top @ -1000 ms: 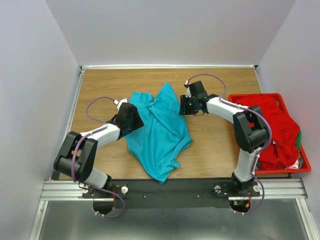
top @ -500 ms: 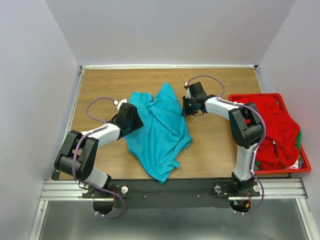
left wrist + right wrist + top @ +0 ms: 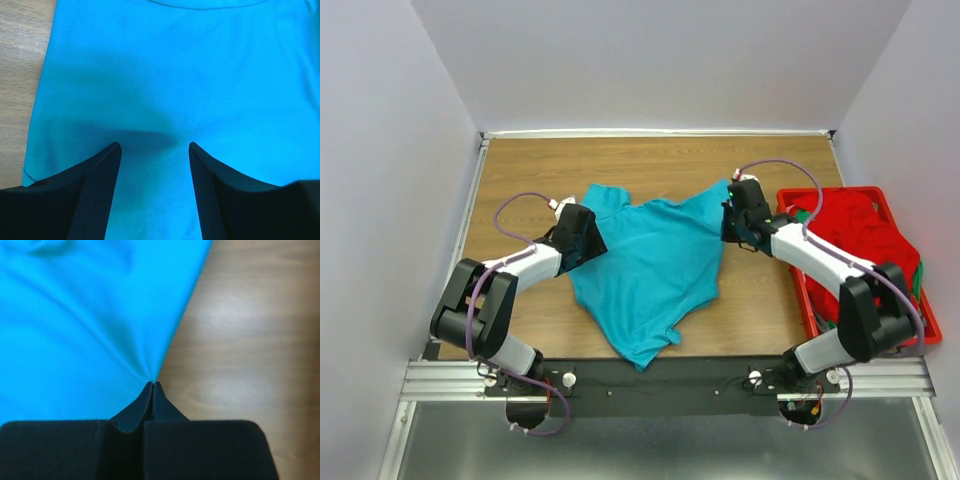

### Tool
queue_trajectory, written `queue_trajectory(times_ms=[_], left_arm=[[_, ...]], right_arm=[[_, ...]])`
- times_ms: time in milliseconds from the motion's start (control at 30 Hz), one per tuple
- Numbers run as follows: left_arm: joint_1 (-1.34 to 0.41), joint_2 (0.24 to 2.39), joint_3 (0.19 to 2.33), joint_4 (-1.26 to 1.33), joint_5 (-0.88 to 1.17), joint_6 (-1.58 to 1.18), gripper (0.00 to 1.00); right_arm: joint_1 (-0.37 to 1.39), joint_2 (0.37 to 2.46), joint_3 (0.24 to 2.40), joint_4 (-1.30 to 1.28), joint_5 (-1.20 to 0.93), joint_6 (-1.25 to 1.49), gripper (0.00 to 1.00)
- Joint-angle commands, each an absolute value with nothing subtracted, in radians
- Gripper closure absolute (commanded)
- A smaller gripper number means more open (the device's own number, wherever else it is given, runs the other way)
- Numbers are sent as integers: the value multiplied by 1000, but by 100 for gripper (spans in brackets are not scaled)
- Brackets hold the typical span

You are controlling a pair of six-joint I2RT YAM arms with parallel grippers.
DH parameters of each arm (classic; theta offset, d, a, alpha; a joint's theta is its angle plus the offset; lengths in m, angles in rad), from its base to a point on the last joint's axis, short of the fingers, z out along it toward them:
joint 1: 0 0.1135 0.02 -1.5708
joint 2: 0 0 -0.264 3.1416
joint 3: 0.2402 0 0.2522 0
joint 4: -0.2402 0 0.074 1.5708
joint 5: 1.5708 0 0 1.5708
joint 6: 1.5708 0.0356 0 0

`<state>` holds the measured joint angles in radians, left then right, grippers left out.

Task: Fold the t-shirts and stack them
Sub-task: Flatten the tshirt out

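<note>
A teal t-shirt [image 3: 655, 265] lies partly spread on the wooden table [image 3: 530, 170]. My left gripper [image 3: 588, 238] is open and rests low over the shirt's left part; teal cloth [image 3: 175, 75] shows between its spread fingers [image 3: 95, 190]. My right gripper [image 3: 728, 222] is shut on the shirt's right edge; in the right wrist view [image 3: 153, 385] the cloth [image 3: 75, 330] pulls into taut folds at the fingertips. Red t-shirts [image 3: 865, 255] with a bit of green [image 3: 920, 280] lie heaped at the right.
A red plastic crate [image 3: 928, 338] at the table's right edge holds the heap of shirts, close beside my right arm. White walls enclose the table at the left, back and right. A metal rail [image 3: 660, 378] runs along the near edge.
My right gripper has moved to the right with the teal shirt's edge in it, pulling the bunched cloth out wide. The left gripper has stayed in place.
</note>
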<state>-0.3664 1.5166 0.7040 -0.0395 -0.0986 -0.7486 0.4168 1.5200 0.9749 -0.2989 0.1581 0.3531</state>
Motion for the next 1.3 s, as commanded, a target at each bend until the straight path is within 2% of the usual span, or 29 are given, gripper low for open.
queue_trajectory(times_ms=[0, 133, 167, 267, 300, 400, 600, 700, 800, 1000, 1133, 1267], left_arm=[[-357, 1525, 657, -153, -158, -733, 34], [-339, 1477, 626, -173, -170, -738, 34], [-331, 1464, 614, -176, -176, -741, 34], [-276, 1402, 597, -193, -176, -742, 34], [-264, 1391, 595, -195, -176, -739, 34], [-242, 1358, 618, -216, -178, -715, 32], [-261, 1325, 756, -256, -186, -651, 27], [-270, 1377, 833, -242, -189, -617, 27], [-265, 1490, 903, -233, -204, -592, 26], [-236, 1661, 1033, -248, -216, -545, 27], [-210, 1727, 1085, -278, -239, -497, 30], [-196, 1775, 1152, -276, -250, -439, 28]], right_arm=[[408, 1435, 849, -419, 353, 439, 99], [399, 1323, 807, -485, 358, 485, 99], [399, 1300, 807, -503, 359, 488, 96], [396, 1269, 839, -543, 361, 502, 75], [396, 1270, 848, -545, 354, 497, 61], [396, 1282, 900, -537, 318, 459, 52], [397, 1379, 1002, -439, 114, 356, 52], [396, 1501, 1055, -379, 59, 328, 55], [387, 1609, 1109, -339, 45, 327, 59], [336, 1762, 1209, -316, 38, 328, 59], [302, 1810, 1262, -314, 49, 316, 59], [250, 1865, 1311, -313, 63, 296, 59]])
